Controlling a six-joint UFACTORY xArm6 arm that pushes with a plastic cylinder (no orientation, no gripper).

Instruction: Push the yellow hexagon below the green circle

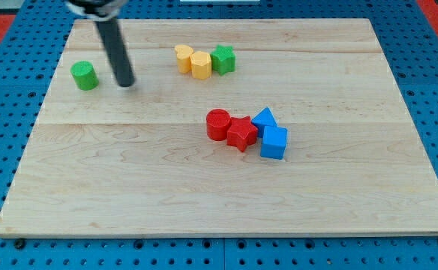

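While my tip [126, 83] rests just right of the green circle [85, 76], the yellow hexagon [201, 64] sits well right, untouched, between a yellow block [183, 56] and a green star [223, 58]. No fingers exist to report. Next, I judge, the tip must get beyond the hexagon and push it left and down.

The bench [204, 195] is pale wood with soft grain lines, smooth and not shiny. The rod [114, 49] looks dark and a bit glossy. The green circle [85, 76] and yellow hexagon [201, 65] look smooth and matt, like painted blocks.
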